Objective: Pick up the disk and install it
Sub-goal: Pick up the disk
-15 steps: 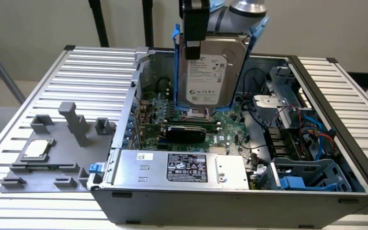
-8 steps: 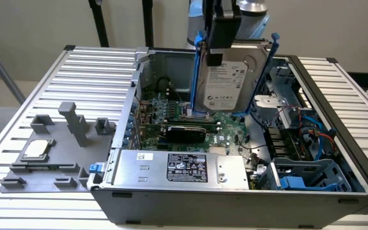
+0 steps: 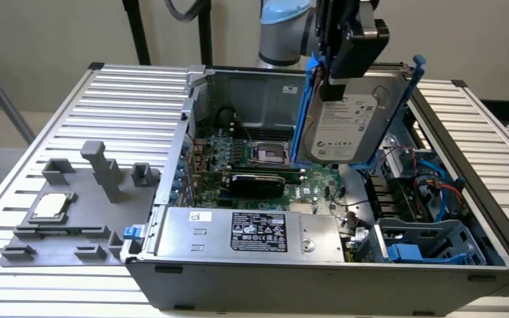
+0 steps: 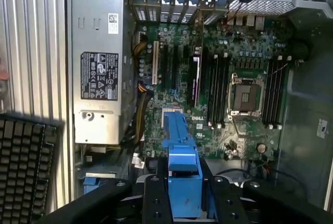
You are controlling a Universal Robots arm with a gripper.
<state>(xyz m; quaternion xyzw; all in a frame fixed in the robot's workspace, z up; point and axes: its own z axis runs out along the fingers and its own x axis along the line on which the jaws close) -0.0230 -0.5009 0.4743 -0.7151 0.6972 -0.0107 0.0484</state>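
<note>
— What is your gripper holding?
— My gripper (image 3: 347,63) is clamped on the disk (image 3: 350,126), at the top end of its blue carrier (image 3: 306,106). The jaws stand part-way apart with the carrier between them.
— Where is the disk?
— In the air, upright, label towards the exterior camera. It hangs over the open case (image 3: 264,285), well above the motherboard (image 3: 264,179). From my wrist, the carrier sits between my fingers (image 4: 156,203), with the motherboard below.
— And outside the case?
— A chip (image 3: 51,205) lies on a grey tray (image 3: 77,232), on the exterior view's left.
</note>
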